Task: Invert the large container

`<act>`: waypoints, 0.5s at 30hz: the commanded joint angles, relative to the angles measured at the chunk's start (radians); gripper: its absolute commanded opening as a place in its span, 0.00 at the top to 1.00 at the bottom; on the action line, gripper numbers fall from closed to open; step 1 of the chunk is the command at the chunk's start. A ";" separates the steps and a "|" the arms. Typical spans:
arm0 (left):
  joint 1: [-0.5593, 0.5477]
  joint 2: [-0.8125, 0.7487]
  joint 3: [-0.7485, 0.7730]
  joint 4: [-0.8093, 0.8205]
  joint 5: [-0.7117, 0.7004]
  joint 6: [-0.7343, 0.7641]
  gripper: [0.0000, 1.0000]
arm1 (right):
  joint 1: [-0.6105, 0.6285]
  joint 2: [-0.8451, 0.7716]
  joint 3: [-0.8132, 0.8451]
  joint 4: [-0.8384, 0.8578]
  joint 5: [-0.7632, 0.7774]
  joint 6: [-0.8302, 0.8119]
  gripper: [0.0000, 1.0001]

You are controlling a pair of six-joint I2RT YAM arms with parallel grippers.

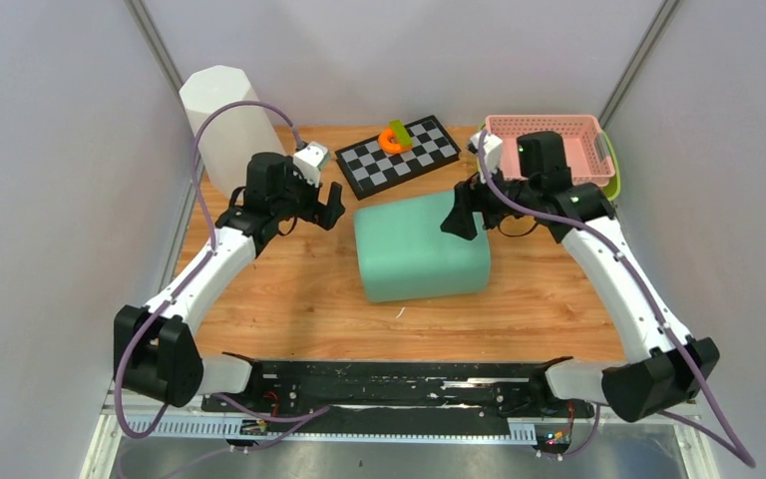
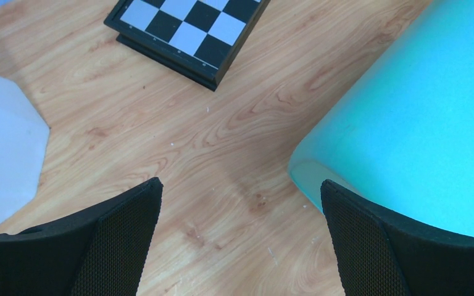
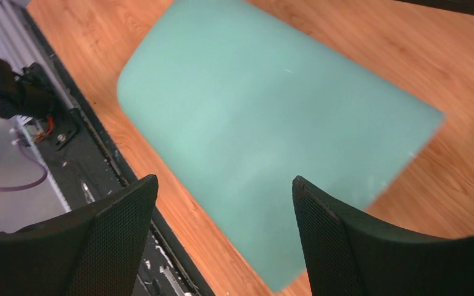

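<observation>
1. Desk [image 1: 289,299]: light wood, shut in by grey panels at the back and on both sides. The black rail at its near edge shows in the top view and, in part, in the right wrist view.
2. Large container [image 1: 421,247]: teal with rounded corners, in the middle of the desk, a smooth closed face up. Only the top view shows it whole.
3. Left arm [image 1: 209,264]: the left jaws are spread wide and empty over bare wood just left of the container. Its wrist view puts a teal corner against one finger; whether they touch I cannot tell.
4. Right arm [image 1: 608,259]: the right jaws are spread and empty above the container's far right edge.
5. White faceted bin [image 1: 227,125]: upright, back left, behind the left arm.
6. Pink basket [image 1: 578,135]: back right, partly hidden by the right wrist.
7. Chessboard [image 1: 397,160]: back centre, apart from the container.
8. Orange and green piece [image 1: 394,138]: on the chessboard, seen only from above.
</observation>
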 commanded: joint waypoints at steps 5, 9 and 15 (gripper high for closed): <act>-0.004 -0.066 -0.046 -0.031 0.098 0.047 0.00 | -0.152 -0.101 -0.069 -0.098 0.069 -0.056 0.18; -0.004 -0.058 -0.045 -0.053 0.109 0.037 0.00 | -0.162 -0.109 -0.096 -0.132 0.025 -0.076 0.18; 0.016 -0.050 -0.018 -0.113 0.189 -0.008 0.00 | -0.161 -0.104 -0.114 -0.155 -0.093 -0.075 0.18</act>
